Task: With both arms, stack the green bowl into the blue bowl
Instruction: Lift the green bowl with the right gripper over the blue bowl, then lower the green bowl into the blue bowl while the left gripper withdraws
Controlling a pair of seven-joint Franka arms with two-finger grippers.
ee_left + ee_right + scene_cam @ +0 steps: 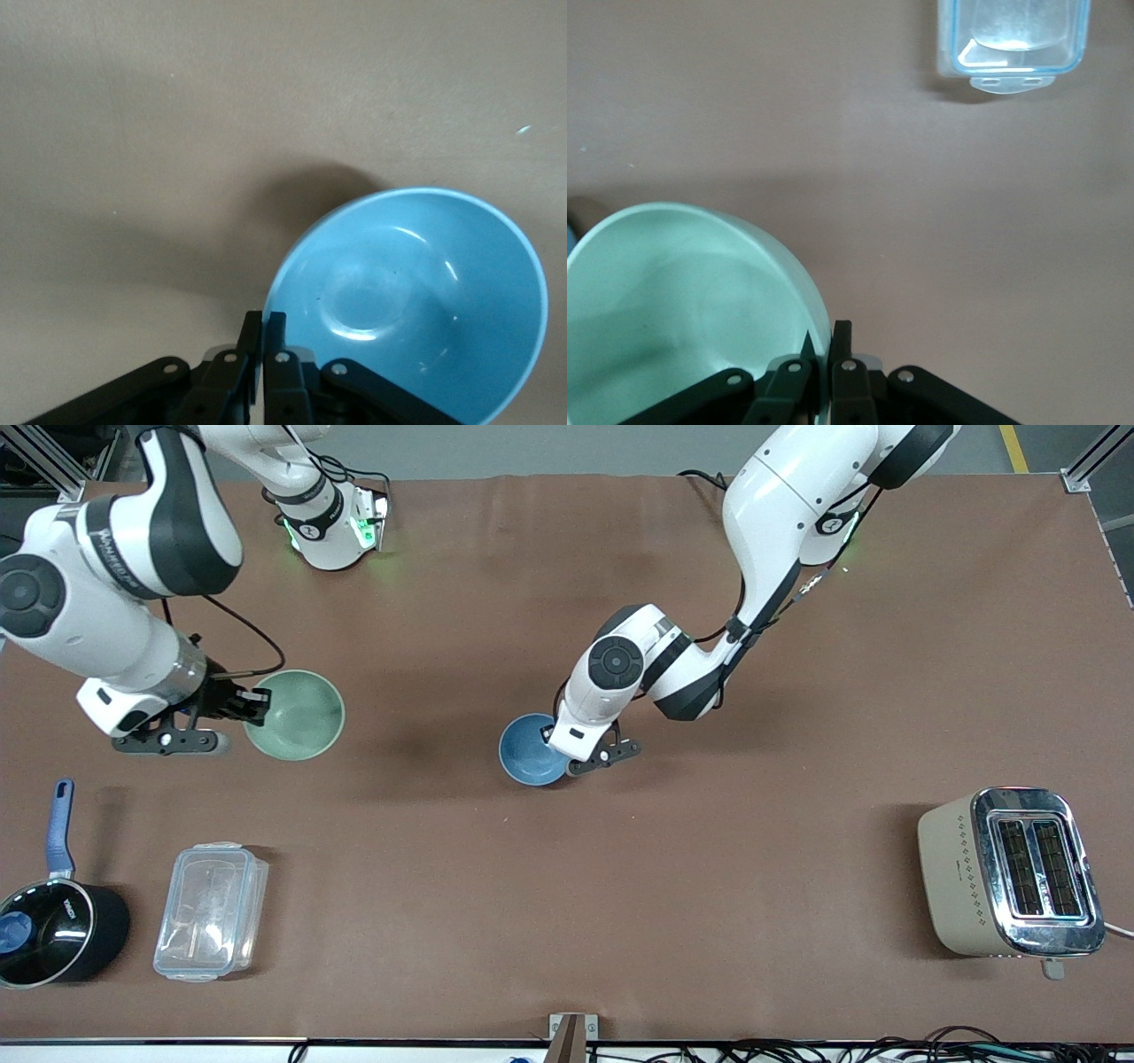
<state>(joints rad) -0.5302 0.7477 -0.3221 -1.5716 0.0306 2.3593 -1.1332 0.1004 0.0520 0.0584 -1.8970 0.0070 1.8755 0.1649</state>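
1. Where the brown table [567, 886] runs toward the right arm's end, green bowl [297, 714] pinched at its rim by the right gripper [251, 701], one finger inside the wall and one outside, jaws narrowed onto the thin edge.
2. Seen from the right wrist, same pinch on the pale mint rim, fingers [843, 354] nearly together over the wall of the bowl [682, 310].
3. Near the table's middle, blue bowl [532, 749] clamped at its rim by the left gripper [567, 755], fingers [275, 341] drawn close on the edge, sky-blue inside [416, 301] showing beside them.
4. Well apart, the two bowls, green toward the right arm's end, blue toward the centre.
5. Green bowl held well above the table; whether the blue bowl rests on the table or hangs just above it: cannot tell.
6. Nearer the front camera than the green bowl: a clear lidded container [211, 911] and, beside it, a black saucepan [55, 930] with a blue handle.
7. At the left arm's end, a beige toaster [1010, 872].
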